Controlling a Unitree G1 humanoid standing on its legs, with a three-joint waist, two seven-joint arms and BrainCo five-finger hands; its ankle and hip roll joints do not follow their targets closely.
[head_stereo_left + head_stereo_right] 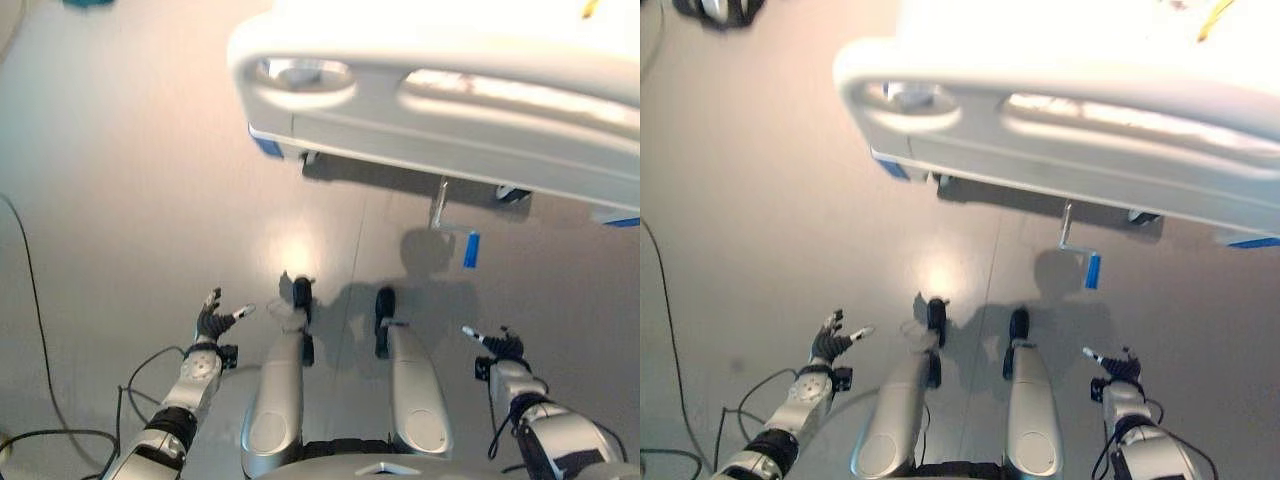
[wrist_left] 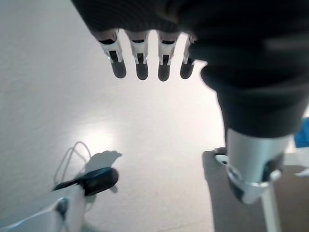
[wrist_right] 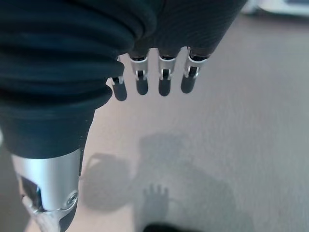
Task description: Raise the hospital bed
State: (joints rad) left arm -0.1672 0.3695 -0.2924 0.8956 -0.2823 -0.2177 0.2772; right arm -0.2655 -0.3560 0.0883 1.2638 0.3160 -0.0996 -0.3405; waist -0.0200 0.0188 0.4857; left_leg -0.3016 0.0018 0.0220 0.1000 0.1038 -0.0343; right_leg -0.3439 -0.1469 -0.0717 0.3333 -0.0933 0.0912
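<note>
The hospital bed (image 1: 440,90) stands at the far side of the scene, stretching from the centre out past the right edge. Its near end is a smooth, glossy white plastic footboard (image 1: 1040,130) with rounded corners and two long oval cut-outs that serve as grips. Under the board a thin metal crank (image 1: 1068,228) hangs down, bent at the bottom into a short arm that ends in a blue handle (image 1: 1093,270), clear of the floor (image 1: 120,200). A castor (image 1: 512,194) shows under the frame further right, and blue corner pieces mark the frame's lower edges. The floor is smooth, pale grey and slightly shiny, with a bright patch of reflected light near the middle; a broad stretch of it lies open between the bed and both hands. The left hand (image 1: 212,321) hovers low at the near left, fingers straight and spread, thumb out, touching nothing. The right hand (image 1: 498,345) hovers at the near right, well apart from the crank handle, fingers likewise straight and relaxed, holding nothing.
</note>
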